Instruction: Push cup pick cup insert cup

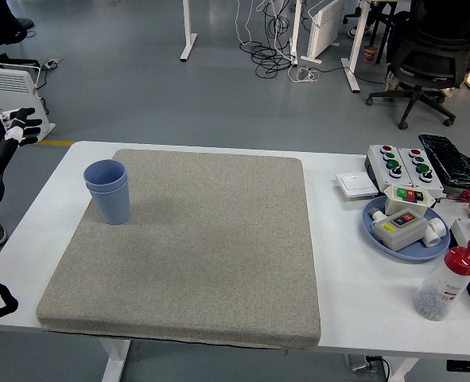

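The two nested pale blue plastic cups (108,191) are standing upright as one stack, the inner cup's rim showing just above the outer one's. The stack is sitting on the far-left part of the grey felt-like rectangular mat (195,247), near its left edge and not far from its far-left corner. Nothing is touching the cups.

The white-and-black left robot hand (10,127) is showing at the left picture edge, off the table and well apart from the cups. Its fingers are pointing away from the wrist, spread slightly, and are holding nothing. The white forearm is running down along the left edge below it. The right hand is not appearing in the head view.

The mat is covering most of the white table (342,263). On the bare right side, a round blue plate (374,229) is carrying a white switch box with a red and a green button (400,225). Just beyond it a grey box with red and green push buttons (398,165) is lying beside a black tray (448,161). A white square wall switch (356,185) is resting to the left of that box. A clear plastic bottle with a red cap (446,285) is standing near the table's front-right part, with small dark pieces visible inside.
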You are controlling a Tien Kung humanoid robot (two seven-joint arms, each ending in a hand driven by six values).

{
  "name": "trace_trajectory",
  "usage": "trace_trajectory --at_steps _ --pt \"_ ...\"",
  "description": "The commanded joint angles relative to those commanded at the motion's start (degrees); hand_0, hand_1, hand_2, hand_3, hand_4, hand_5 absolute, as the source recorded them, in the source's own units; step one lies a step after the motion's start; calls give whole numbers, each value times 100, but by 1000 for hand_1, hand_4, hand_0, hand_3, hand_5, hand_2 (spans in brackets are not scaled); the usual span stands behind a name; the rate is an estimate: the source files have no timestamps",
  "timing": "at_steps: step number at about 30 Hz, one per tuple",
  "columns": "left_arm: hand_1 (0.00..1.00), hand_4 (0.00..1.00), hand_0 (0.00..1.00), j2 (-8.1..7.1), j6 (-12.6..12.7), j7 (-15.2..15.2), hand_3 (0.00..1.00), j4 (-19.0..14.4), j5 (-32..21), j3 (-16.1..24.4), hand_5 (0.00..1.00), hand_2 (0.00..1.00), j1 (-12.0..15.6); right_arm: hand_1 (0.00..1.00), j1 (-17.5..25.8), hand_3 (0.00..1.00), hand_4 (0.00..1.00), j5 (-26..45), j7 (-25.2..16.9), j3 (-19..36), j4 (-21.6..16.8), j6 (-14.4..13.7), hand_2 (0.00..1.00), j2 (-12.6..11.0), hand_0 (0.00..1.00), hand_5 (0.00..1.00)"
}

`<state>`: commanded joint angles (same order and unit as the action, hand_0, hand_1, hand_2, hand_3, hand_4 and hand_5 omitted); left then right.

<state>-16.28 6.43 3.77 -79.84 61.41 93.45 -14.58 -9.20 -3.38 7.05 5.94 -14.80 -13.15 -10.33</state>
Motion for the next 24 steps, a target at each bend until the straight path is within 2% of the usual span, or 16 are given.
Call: trace_trajectory --at_steps 1,2,4,7,8,10,12,16,24 --pt "757 600 723 59 -24 7 716 -53 -261 95 998 746 216 662 2 559 76 -2 0 0 0 0 654 -1 739 471" --pt "788 583 760 172 -65 69 746 -117 -484 199 998 781 412 662 8 559 75 -18 3 7 2 1 654 0 739 471" --pt "788 583 760 358 -212 170 746 -112 -968 315 998 781 794 662 28 559 75 -47 12 28 5 2 654 2 739 471" --pt "788 583 760 490 -352 286 746 139 -1713 297 998 781 1055 662 34 559 75 -172 47 88 7 7 654 2 739 471" --pt "836 576 817 502 -354 324 848 209 -1930 268 998 848 1076 662 33 559 75 -208 60 109 7 8 653 2 738 471" --pt "836 576 817 510 -412 342 848 284 -2286 203 998 848 1102 662 34 559 75 -259 77 137 7 10 653 2 738 471" --pt "836 576 817 530 -474 344 848 338 -2401 115 998 848 1125 662 32 559 75 -322 98 172 5 13 653 -2 738 471" --pt "837 569 820 573 -534 347 846 359 -2478 41 998 851 1149 662 35 559 75 -322 98 168 3 14 654 -5 738 471" --pt "836 568 824 560 -621 330 842 333 -2505 -74 998 849 1079 661 11 558 75 -115 35 51 5 15 653 -20 738 470"
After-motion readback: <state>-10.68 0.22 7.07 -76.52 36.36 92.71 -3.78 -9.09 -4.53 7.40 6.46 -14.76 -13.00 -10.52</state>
